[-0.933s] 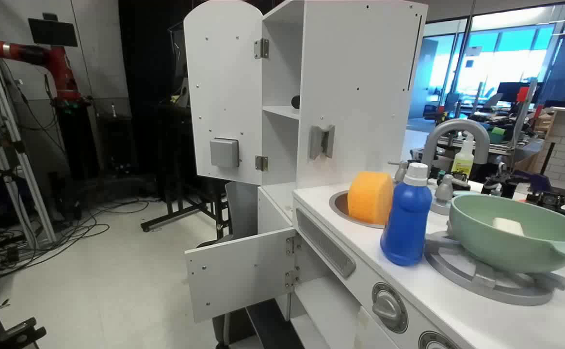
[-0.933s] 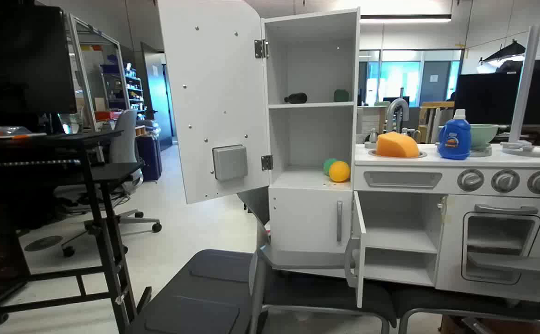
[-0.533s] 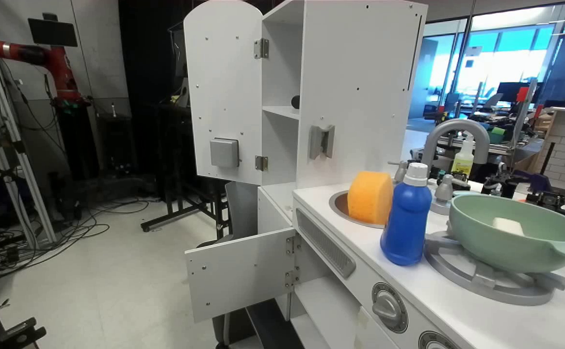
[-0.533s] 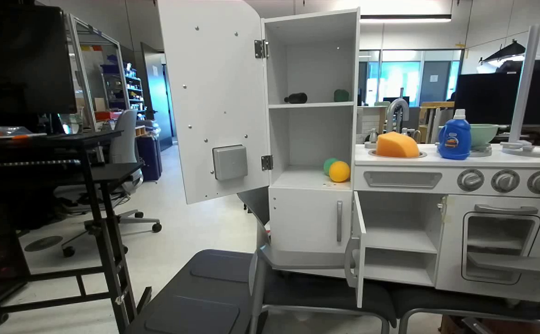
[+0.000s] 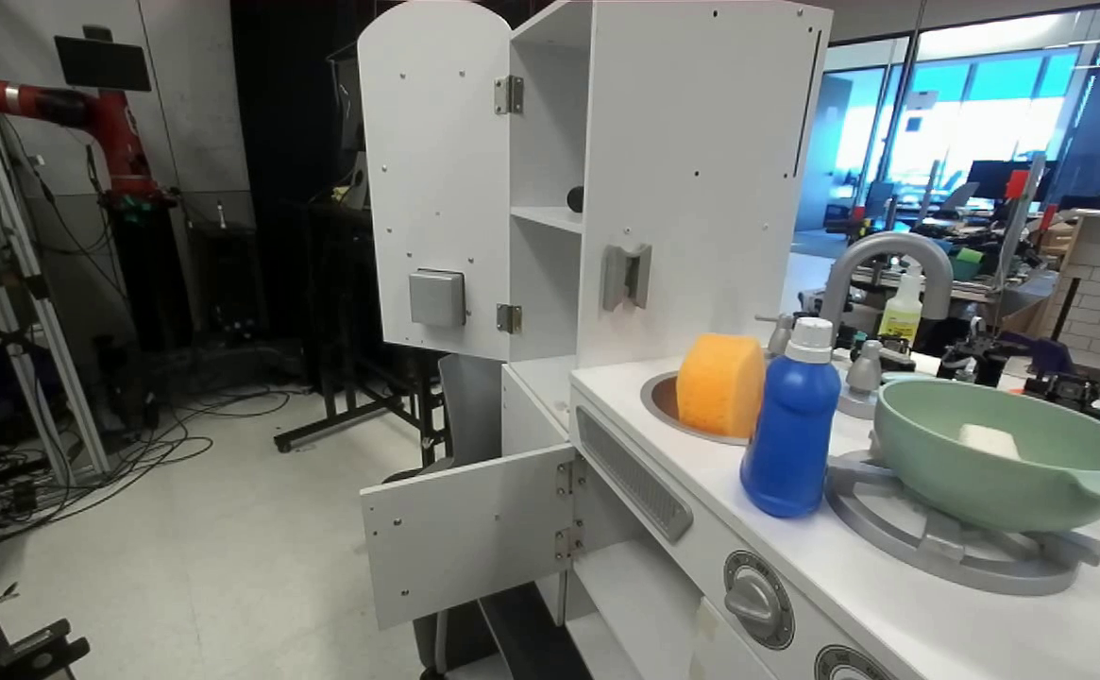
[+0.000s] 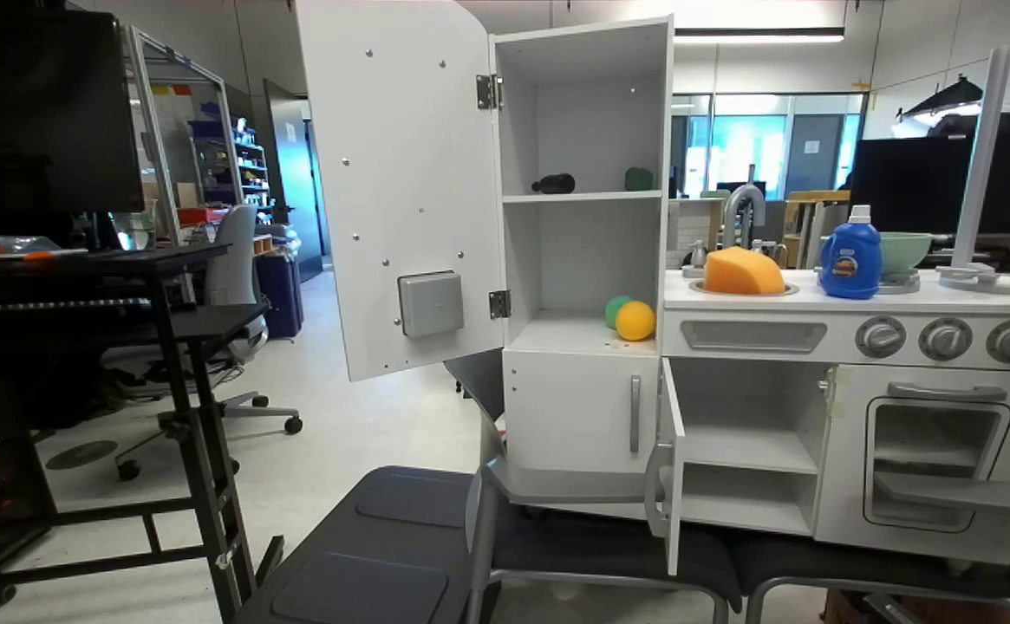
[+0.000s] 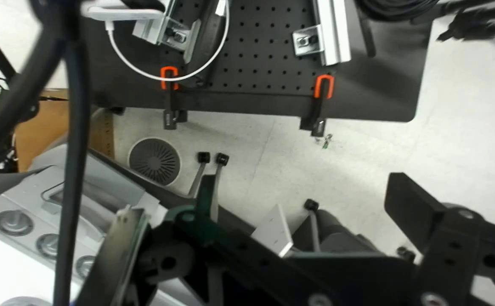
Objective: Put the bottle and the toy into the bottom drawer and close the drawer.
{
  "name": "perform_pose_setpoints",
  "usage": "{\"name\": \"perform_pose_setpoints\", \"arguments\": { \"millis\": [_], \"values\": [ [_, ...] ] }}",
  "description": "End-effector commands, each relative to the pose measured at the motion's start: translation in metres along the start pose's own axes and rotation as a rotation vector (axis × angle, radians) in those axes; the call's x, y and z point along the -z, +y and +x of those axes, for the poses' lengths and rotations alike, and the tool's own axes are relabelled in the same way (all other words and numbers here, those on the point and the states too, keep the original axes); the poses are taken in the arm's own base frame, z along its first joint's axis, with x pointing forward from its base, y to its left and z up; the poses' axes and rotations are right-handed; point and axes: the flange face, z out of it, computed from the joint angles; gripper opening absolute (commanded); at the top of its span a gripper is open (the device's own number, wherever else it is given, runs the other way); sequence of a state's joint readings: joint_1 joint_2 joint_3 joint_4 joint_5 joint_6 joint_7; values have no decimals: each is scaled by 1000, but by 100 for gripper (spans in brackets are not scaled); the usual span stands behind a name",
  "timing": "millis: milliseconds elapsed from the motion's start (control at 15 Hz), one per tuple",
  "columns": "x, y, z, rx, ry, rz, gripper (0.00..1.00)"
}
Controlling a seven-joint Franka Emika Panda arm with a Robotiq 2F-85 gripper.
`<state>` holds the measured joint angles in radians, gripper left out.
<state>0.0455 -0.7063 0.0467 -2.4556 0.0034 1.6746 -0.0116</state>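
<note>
The blue bottle (image 5: 790,430) with a white cap stands upright on the white counter, between the sink and the green bowl (image 5: 1012,463); the bottle (image 6: 851,256) shows its label in an exterior view. I cannot tell which thing is the toy; an orange wedge (image 6: 740,270) sits in the sink. No bottom drawer can be made out; the low cupboard (image 6: 743,425) under the sink has its door (image 6: 671,468) swung out. My gripper (image 7: 301,182) shows only in the wrist view, its jaws wide apart with nothing between them, above floor and chairs.
A green ball (image 6: 617,309) and an orange ball (image 6: 635,321) rest in the tall cupboard, whose door (image 6: 405,191) is swung out. Grey chairs (image 6: 613,546) stand before the kitchen. The black clamped table (image 7: 264,63) spans the top of the wrist view; a dark cable (image 7: 77,148) crosses its left.
</note>
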Motion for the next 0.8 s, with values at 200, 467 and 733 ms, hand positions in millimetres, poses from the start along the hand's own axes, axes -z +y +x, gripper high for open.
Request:
{"name": "perform_pose_setpoints", "arguments": {
  "millis": [200, 467, 733],
  "values": [
    [-31, 165, 48, -289, 130, -9, 100],
    [-50, 231, 93, -413, 197, -2, 100],
    [-59, 281, 146, -473, 230, -16, 100]
  ]
}}
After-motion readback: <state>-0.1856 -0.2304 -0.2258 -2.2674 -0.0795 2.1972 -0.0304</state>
